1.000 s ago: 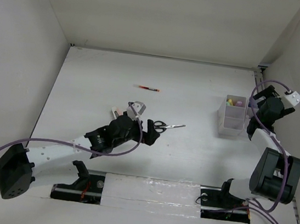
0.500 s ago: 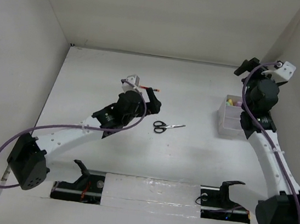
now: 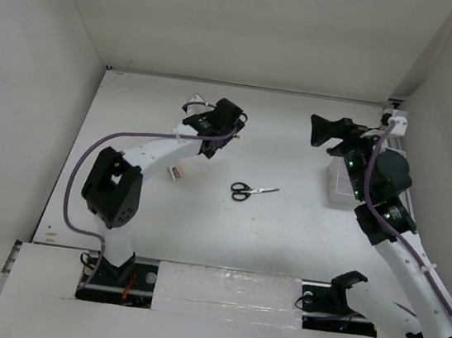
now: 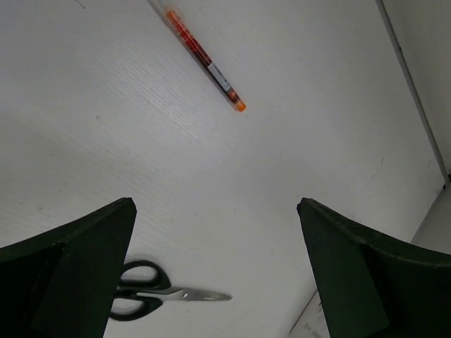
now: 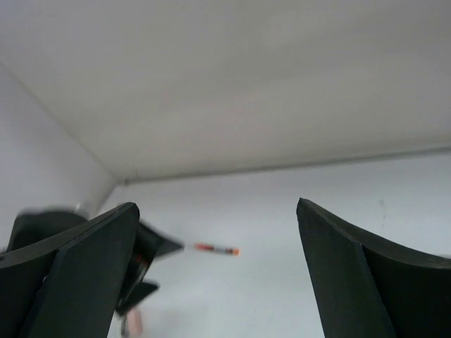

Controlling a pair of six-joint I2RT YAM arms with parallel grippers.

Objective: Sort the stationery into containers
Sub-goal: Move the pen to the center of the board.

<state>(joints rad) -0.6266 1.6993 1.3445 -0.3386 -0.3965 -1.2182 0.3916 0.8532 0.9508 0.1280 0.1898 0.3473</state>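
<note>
**Open jaws over a white table, stationery lying loose**

White matte table point(image 3: 283, 243), walled in white at 9, 12 and 3 o'clock. Glossy strip at 6 o'clock between the arm bases. Faint ribbing across the surface in the left wrist view.

Scissors point(image 3: 252, 191) flat near the middle, with black loop handles toward 9 o'clock and closed steel blades toward 3. Red pen point(image 4: 204, 60) at 11 o'clock of them: thin, red-orange, with a small label band, flat on the table. Small pink eraser point(image 3: 176, 171) at 9 o'clock of the scissors, well apart. Containers point(image 3: 340, 188) at 3 o'clock, white, largely hidden behind the right arm, contents not readable.

Left gripper point(image 4: 215, 203) above the table by the pen, spread wide, holding nothing. Right gripper point(image 5: 215, 204) raised near the containers, facing 9 o'clock, likewise wide apart and empty.
</note>
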